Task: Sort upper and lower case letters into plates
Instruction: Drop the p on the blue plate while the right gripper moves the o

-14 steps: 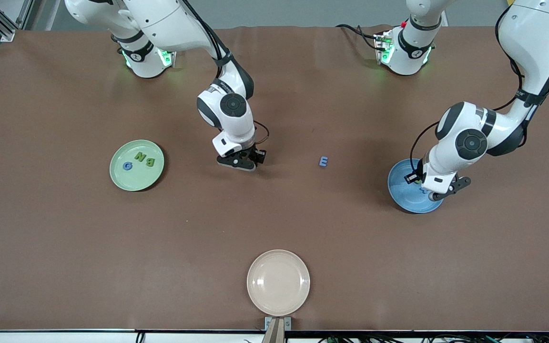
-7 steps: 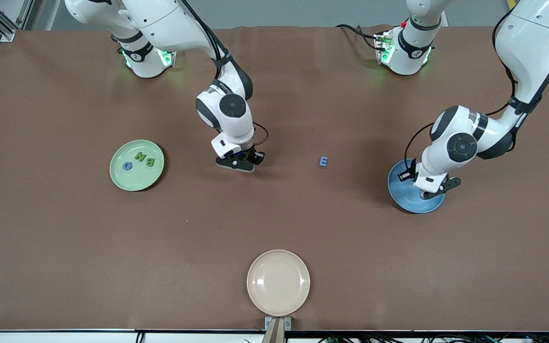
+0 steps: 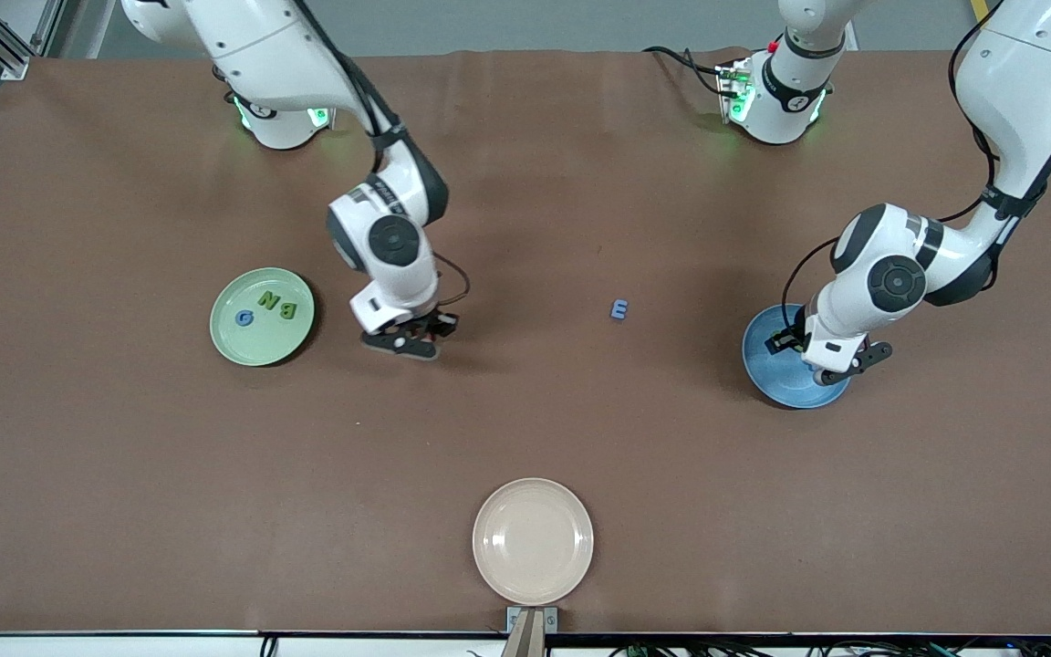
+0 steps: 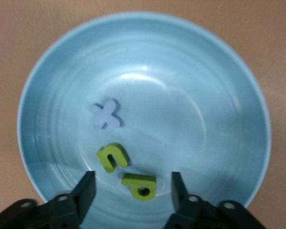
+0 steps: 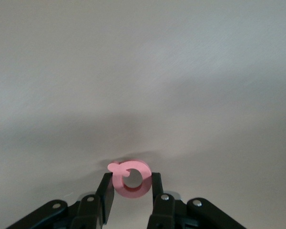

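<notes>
The pink ring-shaped Q [image 5: 130, 179] sits pinched between the fingers of the right hand [image 3: 409, 344], which hangs over bare counter [image 3: 124, 474] between the pale green plate [image 3: 226, 342] and the middle of the counter, close to that plate's edge. The right wrist view shows the two black fingers pressed against either side of the ring, its small tail sticking out to one side.

In the green plate, toward the right arm's end of the counter, lie three capitals: a blue G [image 3: 244, 318], a green N [image 3: 267, 298] and a green B [image 3: 288, 310], close together.

Alone on the brown surface near the middle lies a small blue E [image 3: 619, 309], well apart from both plates.

Toward the left arm's end sits the blue plate [image 3: 763, 370], with the left hand [image 3: 840, 368] hovering over it. Its fingers stand apart with nothing between them. Looking down through the left wrist view, the plate holds a pale lilac x, a green u [image 4: 113, 157] just beside it, and a green d or p lying between the parted fingertips, down on the plate.

Nearest the front camera, at the counter's edge, rests a cream plate [image 3: 533, 541] with nothing in it.
</notes>
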Controlling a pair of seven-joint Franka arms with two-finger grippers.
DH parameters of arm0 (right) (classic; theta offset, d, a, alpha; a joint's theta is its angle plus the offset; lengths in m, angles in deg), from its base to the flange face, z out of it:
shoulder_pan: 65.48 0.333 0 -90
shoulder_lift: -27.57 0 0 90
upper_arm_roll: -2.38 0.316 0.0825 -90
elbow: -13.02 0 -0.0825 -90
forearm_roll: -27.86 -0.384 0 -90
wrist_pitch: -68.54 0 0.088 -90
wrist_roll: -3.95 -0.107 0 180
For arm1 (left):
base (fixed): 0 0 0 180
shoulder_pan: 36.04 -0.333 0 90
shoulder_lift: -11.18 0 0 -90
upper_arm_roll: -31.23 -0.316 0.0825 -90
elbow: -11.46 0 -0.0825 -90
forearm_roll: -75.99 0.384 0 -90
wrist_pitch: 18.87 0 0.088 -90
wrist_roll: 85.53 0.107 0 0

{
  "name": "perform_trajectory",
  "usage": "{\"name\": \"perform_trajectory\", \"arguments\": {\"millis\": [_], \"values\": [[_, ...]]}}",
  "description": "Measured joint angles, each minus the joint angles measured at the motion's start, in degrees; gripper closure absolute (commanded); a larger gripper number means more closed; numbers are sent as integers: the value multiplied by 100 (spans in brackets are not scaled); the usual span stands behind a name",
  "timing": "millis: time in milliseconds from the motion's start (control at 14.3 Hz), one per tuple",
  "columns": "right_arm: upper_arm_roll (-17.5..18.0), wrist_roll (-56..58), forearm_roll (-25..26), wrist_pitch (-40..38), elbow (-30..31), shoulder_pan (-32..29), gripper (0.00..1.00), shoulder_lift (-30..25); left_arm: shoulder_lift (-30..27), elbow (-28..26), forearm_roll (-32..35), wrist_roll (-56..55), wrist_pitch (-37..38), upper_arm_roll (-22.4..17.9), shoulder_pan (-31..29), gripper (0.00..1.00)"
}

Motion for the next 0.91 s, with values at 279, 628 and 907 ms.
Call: {"name": "perform_trajectory", "arguments": {"millis": [279, 628, 907], "values": [[-23, 1943, 6, -101, 905, -1249, 100, -926, -83, 236, 3, -11, 5, 429, 9, 0], [-13, 3419, 7, 119, 1705, -2443, 99, -1293, -105, 452, 4, -31, 27, 1178, 361, 0], [-1, 3679, 12, 763, 2213, -2786, 99, -1275, -74, 491, 4, -9, 156, 1211, 1264, 1]]}}
